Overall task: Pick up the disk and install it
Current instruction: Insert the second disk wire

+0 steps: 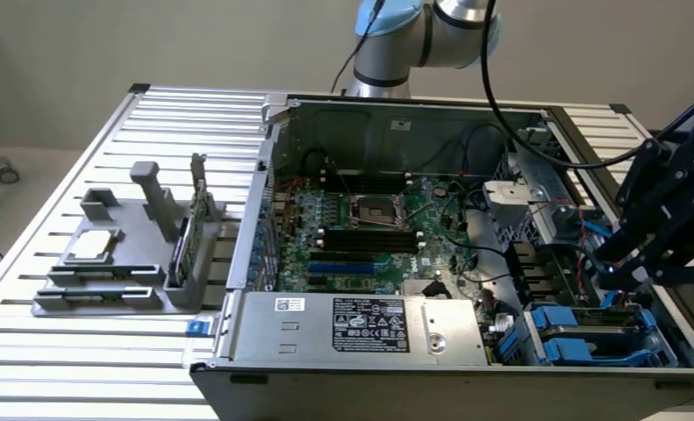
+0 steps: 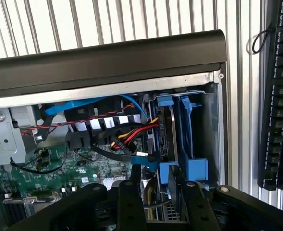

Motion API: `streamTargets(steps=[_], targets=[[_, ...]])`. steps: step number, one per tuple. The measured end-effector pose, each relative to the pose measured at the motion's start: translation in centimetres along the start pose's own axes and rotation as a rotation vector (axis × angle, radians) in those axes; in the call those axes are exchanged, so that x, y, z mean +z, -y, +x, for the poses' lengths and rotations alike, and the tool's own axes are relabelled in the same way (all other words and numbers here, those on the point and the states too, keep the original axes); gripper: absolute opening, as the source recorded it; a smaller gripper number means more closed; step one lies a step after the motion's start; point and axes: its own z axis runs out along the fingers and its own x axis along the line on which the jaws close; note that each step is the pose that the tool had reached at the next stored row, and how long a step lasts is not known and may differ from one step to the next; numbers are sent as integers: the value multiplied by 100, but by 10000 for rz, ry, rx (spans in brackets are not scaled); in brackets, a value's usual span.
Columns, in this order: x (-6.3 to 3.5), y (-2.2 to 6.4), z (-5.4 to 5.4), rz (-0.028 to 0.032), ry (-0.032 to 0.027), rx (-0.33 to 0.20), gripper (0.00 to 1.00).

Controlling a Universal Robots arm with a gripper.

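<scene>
Disk [image 2: 166,132] sat edge-up in blue carrier rails inside computer case [image 1: 440,364]; claw [image 2: 155,185] spread above it, gripping nothing; PSU label [image 1: 370,323] unreadable.

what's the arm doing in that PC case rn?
The gripper is over the drive-bay corner of the open computer case, at the exterior view's right. The disk stands on edge in the blue drive cage, just beyond the gripper's fingers, which are not closed on it. The grey parts holder on the table still carries a small chip and a green card.
</scene>
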Motion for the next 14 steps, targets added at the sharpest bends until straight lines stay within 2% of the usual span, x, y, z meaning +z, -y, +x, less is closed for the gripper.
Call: streamTargets(steps=[14], targets=[[120, 1, -3, -1, 18, -42, 37]])
